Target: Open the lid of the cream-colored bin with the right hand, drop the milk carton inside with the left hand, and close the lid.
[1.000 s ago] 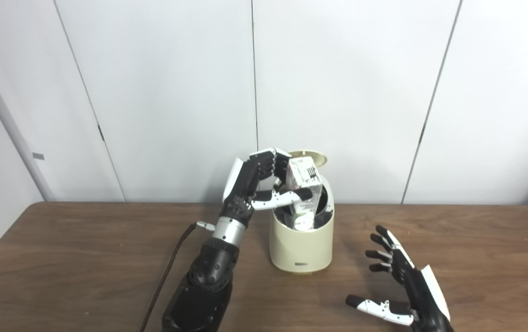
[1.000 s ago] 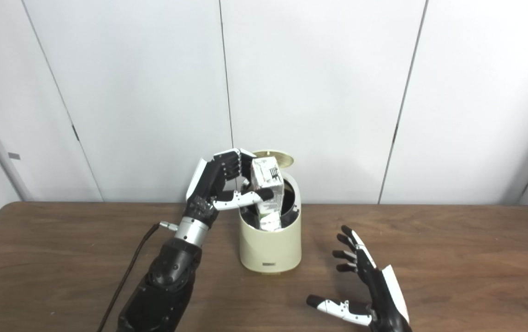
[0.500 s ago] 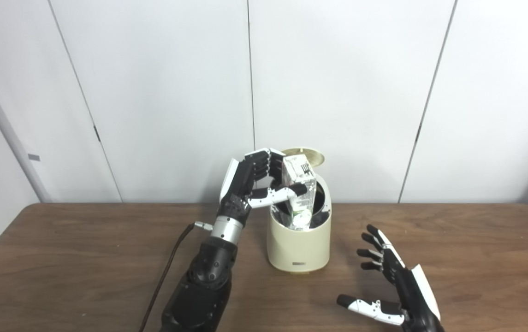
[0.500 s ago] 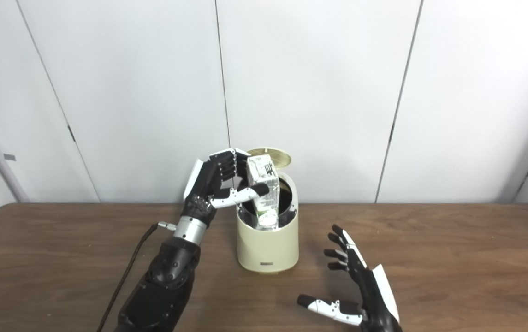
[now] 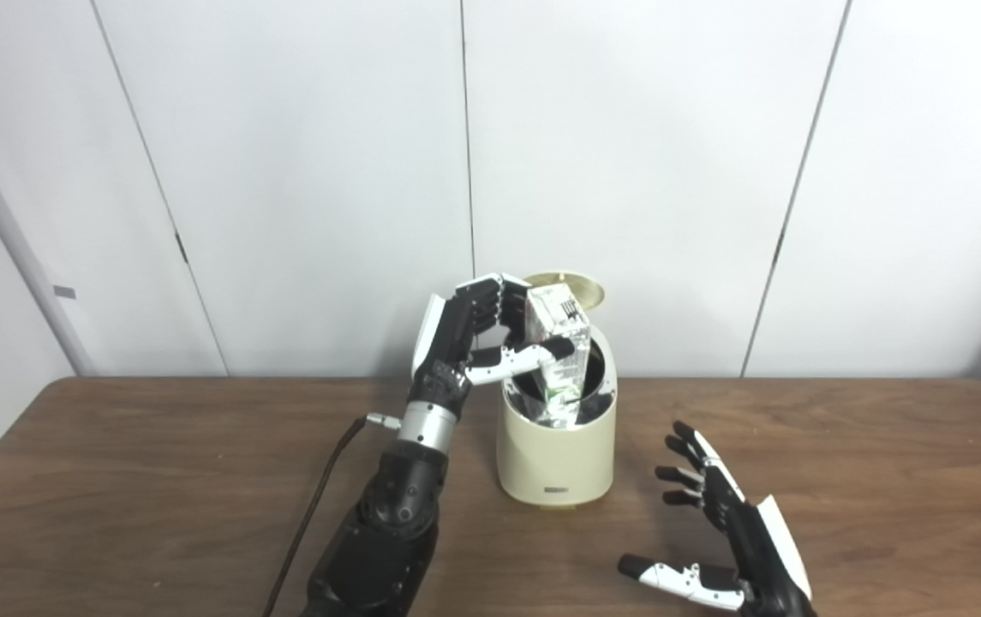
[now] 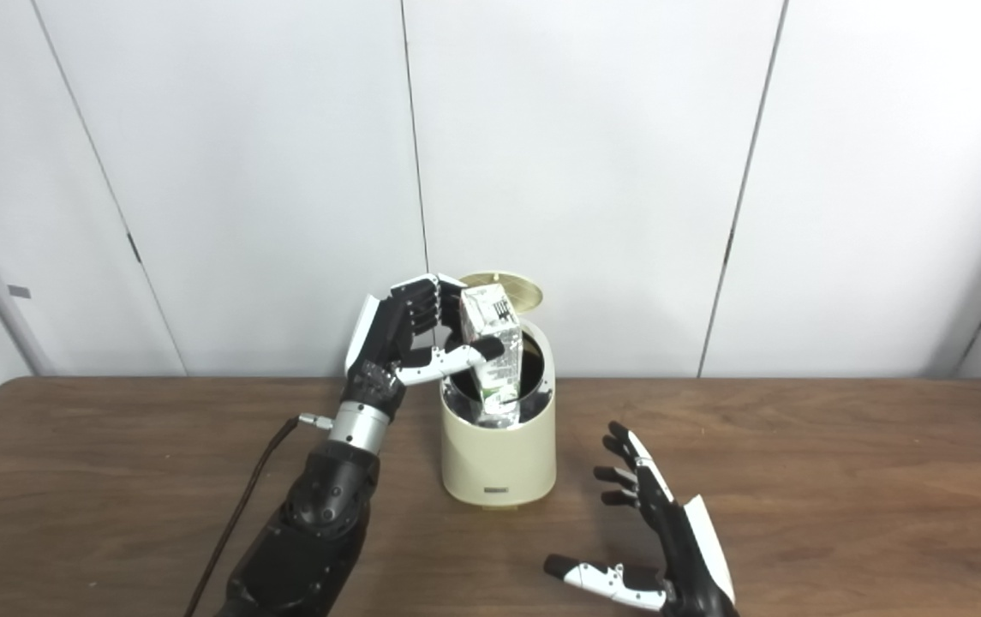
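Note:
The cream-colored bin (image 5: 554,450) stands on the table with its round lid (image 5: 565,286) raised behind the opening. A white milk carton (image 5: 559,347) with green print sits tilted in the bin's mouth, its lower end inside and its top sticking out. My left hand (image 5: 477,334) is at the bin's left rim, shut on the milk carton, thumb across its front and fingers behind. My right hand (image 5: 734,536) rests low over the table to the right of the bin, open, palm toward the bin, holding nothing.
The brown wooden table (image 5: 113,480) runs the full width. A dark cable (image 5: 310,514) trails along the left arm toward the front edge. White wall panels (image 5: 670,171) stand right behind the bin.
The carton sits about as deep in the bin and as tilted as before, still in my left hand. My right hand has crept slightly left toward the bin. The camera has shifted a little.

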Motion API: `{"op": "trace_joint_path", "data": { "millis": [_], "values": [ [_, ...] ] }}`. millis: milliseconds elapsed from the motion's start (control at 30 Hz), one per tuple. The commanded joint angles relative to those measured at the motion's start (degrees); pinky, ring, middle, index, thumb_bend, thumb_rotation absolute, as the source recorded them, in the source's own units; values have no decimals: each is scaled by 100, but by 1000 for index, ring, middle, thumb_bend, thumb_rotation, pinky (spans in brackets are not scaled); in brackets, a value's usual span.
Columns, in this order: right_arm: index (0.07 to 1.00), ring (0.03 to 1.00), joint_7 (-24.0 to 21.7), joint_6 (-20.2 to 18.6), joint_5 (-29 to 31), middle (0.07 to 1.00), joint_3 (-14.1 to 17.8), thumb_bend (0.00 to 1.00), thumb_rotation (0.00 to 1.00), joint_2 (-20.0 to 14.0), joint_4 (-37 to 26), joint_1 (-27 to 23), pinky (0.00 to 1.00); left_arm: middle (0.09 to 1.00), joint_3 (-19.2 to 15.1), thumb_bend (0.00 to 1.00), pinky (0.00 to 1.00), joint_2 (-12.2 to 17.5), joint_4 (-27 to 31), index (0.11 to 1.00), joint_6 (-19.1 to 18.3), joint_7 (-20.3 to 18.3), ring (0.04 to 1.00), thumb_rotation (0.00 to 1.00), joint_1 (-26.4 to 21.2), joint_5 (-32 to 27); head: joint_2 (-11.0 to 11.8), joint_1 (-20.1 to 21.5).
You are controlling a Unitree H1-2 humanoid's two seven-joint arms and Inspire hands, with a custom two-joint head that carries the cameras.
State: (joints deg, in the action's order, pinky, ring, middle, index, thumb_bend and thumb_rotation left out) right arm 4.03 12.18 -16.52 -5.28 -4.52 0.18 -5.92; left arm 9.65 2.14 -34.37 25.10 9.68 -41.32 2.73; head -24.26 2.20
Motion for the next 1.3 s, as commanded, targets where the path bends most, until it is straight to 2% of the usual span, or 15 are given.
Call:
{"op": "trace_joint_path", "data": {
  "millis": [0, 133, 467, 733, 833, 967, 1167, 1233, 1267],
  "values": [
    [929, 792, 0, 110, -20, 900, -40, 734, 283, 33, -130, 51, 697, 485, 159, 504, 481, 94, 145, 490, 183, 332, 466, 0, -420, 156, -11, 5],
    [932, 795, -7, 68, -23, 906, -50, 729, 290, 29, -148, 57, 699, 482, 571, 504, 480, 263, 176, 492, 183, 868, 465, 0, -460, 300, -30, -3],
    [928, 789, -38, 86, 11, 899, -59, 730, 297, 1, -144, 48, 701, 484, 2065, 505, 475, 818, 39, 487, 183, 2876, 460, 0, -720, 731, -40, -34],
    [924, 788, -56, 95, 5, 897, -50, 723, 275, 8, -170, 56, 704, 488, 3004, 506, 472, 1085, -133, 483, 183, 3981, 468, 0, -869, 827, -64, -34],
    [924, 785, -52, 116, -34, 896, -52, 721, 286, -2, -177, 61, 695, 486, 3240, 506, 465, 1139, -192, 484, 183, 4224, 467, 0, -907, 810, -76, -43],
    [921, 784, -76, 107, 16, 895, -41, 726, 286, -1, -197, 72, 692, 486, 3409, 506, 462, 1176, -246, 488, 183, 4321, 464, 0, -917, 755, -101, -56],
    [924, 788, -91, 30, -33, 897, -33, 731, 298, -7, -248, 74, 695, 486, 3591, 507, 473, 1240, -388, 492, 183, 4368, 462, 0, -940, 795, -125, -88],
    [922, 788, -102, 14, -18, 896, -29, 727, 295, -9, -257, 77, 696, 485, 3633, 506, 483, 1285, -408, 504, 183, 4271, 457, 0, -948, 813, -134, -97],
    [922, 788, -106, 16, -7, 897, -25, 728, 300, -13, -251, 77, 695, 486, 3655, 515, 487, 1308, -409, 502, 183, 4212, 487, 0, -950, 813, -136, -101]
  ]
}}
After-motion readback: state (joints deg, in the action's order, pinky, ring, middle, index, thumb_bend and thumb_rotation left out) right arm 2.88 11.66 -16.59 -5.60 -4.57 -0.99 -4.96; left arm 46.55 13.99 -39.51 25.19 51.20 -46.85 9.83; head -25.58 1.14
